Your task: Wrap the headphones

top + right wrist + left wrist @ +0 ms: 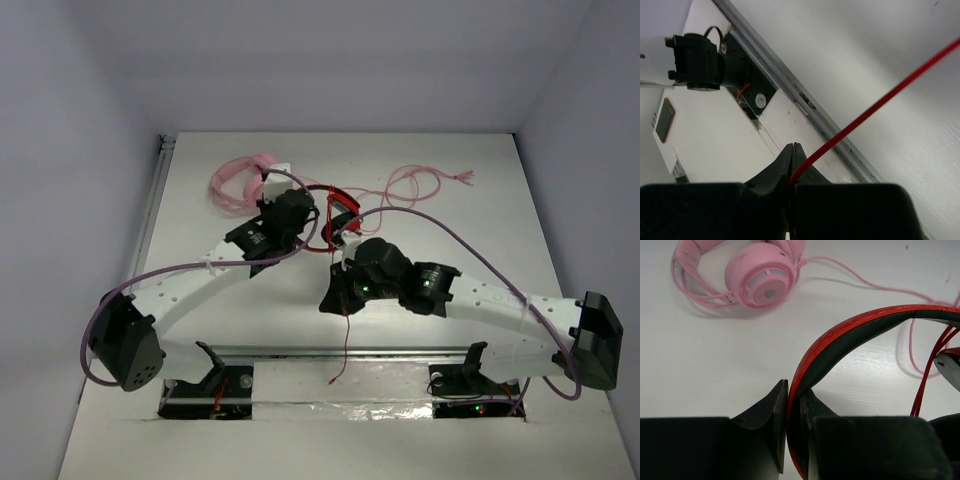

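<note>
Evidently late: the left gripper (pixel 793 390) clamped the headphones (pixel 855 332) by their headband at mid-table, the right gripper (pixel 792 152) pinched the red cable (pixel 875 107) (a long tail trailed loose); winding looked mostly done.

**Top view.** Fixed camera above and behind the 2 white arms (pixel 200 285), looking down and forward across the whole white counter (pixel 470 215); the farthest of the 3 views.

**Left wrist view.** Camera just behind the left hand (pixel 794 390), looking along its black fingers (pixel 765 415), well above the counter. It faces the pink over-ear headphones (pixel 760 277), with the headband of the red-and-black headphones (pixel 850 332) filling the foreground.

**Right wrist view.** Camera behind the right hand (pixel 793 147), facing back toward the grey metal rail (pixel 790 85) at the counter's near edge, very close to the thin red cable (pixel 865 115).

**Shared.** Both headphones, the cable and the rail also appear in the top view.
</note>
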Controlling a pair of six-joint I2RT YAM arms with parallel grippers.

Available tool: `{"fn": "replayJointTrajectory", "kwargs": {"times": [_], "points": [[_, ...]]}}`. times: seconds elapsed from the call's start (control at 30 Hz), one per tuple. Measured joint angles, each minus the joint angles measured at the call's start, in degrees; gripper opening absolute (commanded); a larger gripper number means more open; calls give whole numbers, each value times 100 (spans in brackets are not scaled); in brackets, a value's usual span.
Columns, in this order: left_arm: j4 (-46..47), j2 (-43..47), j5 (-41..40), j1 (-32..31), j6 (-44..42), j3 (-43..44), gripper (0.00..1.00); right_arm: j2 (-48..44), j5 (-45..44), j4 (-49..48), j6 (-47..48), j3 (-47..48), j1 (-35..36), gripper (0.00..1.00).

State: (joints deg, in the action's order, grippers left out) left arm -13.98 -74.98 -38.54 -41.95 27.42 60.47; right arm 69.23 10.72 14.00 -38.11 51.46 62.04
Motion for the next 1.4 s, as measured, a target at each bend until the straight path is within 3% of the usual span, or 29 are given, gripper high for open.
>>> {"fn": "replayJointTrajectory", "kwargs": {"times": [0.17, 0.33, 0.5, 0.83, 1.2, 1.4], "points": [[-162, -463, -48, -531, 9, 0, 0, 520, 398, 603, 262, 468, 37, 0], [-162, -426, 63, -640, 17, -264, 0, 619, 328, 1296, 570, 772, 70, 0], [-461, -44, 249, -651, -39, -651, 0, 527, -173, 2031, 846, 1058, 74, 0], [-1510, 354, 870, -938, -446, -654, 0, 570, -1353, 2804, 1150, 1794, 103, 11], [-1408, 826, 1893, -968, -876, -654, 0, 577, -2634, 2911, 1270, 1943, -221, 8], [-1115, 938, 2238, -935, -944, -654, 0, 535, -3088, 2844, 1338, 1943, -466, 11]]}}
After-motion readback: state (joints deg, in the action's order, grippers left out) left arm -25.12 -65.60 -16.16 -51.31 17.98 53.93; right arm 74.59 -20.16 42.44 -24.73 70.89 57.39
